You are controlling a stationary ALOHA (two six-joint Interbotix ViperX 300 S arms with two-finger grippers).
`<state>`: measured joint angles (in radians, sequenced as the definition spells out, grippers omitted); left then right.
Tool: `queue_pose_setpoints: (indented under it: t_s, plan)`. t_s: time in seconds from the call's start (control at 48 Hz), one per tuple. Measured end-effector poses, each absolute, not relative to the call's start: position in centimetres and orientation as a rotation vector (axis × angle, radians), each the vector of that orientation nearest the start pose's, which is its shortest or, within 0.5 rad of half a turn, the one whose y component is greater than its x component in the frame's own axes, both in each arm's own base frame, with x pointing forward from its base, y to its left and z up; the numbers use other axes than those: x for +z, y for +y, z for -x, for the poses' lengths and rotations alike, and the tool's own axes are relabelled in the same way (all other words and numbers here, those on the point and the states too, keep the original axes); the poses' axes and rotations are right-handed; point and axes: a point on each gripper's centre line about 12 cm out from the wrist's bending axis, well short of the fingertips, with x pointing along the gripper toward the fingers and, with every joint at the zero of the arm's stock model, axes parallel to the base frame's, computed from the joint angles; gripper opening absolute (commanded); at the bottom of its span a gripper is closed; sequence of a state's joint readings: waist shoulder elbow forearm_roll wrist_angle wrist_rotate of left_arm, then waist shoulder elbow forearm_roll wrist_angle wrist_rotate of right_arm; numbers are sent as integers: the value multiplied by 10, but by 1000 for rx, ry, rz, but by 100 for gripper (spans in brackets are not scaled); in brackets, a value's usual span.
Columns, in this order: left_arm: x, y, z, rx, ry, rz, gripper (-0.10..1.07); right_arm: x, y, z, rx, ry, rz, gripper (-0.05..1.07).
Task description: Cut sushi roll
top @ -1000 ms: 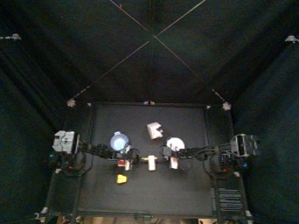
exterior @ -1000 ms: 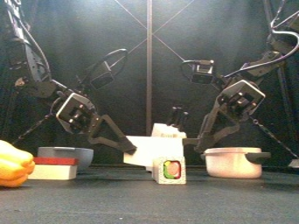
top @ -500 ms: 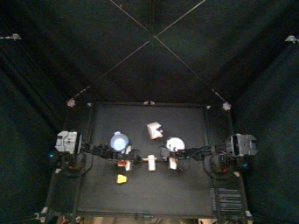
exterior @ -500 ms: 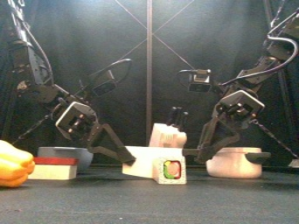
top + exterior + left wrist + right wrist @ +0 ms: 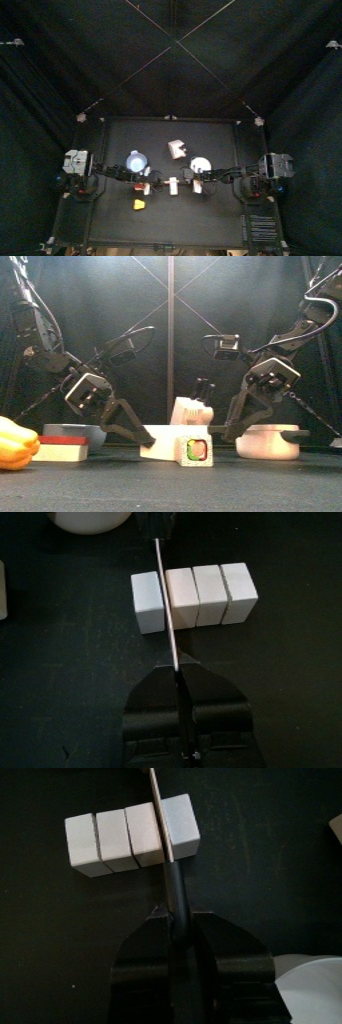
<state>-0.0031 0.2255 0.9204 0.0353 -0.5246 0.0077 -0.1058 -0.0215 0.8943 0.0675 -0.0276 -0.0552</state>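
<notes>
Sushi roll (image 5: 194, 597), white, in four segments, lies on the bench (image 5: 67, 672) directly ahead of both grippers. Left fingers (image 5: 185, 707) closed on a knife (image 5: 163, 602) across the roll; right fingers (image 5: 187, 953) closed on the same knife's handle.

Both arms slant down toward the sushi roll (image 5: 185, 446) on the table (image 5: 174, 478).
</notes>
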Motion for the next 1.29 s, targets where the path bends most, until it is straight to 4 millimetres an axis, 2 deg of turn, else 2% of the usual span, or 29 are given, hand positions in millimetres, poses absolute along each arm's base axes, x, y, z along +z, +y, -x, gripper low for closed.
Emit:
queue_pose_setpoints:
  t_s: [0.542,0.771,0.958,1.125,1.292]
  plan:
    - [70,18,-345,25,610,-18,21,113,-56,-326,-163,832,-77,40]
    - [76,19,-344,22,601,-26,21,116,-58,-329,-166,825,-74,40]
    - [90,17,-343,11,565,-37,21,127,-54,-330,-144,795,-42,40]
    - [105,6,-341,-18,528,-49,21,141,-43,-328,-109,756,-12,40]
    - [110,0,-341,-37,512,-55,21,149,-36,-327,-91,730,-1,40]
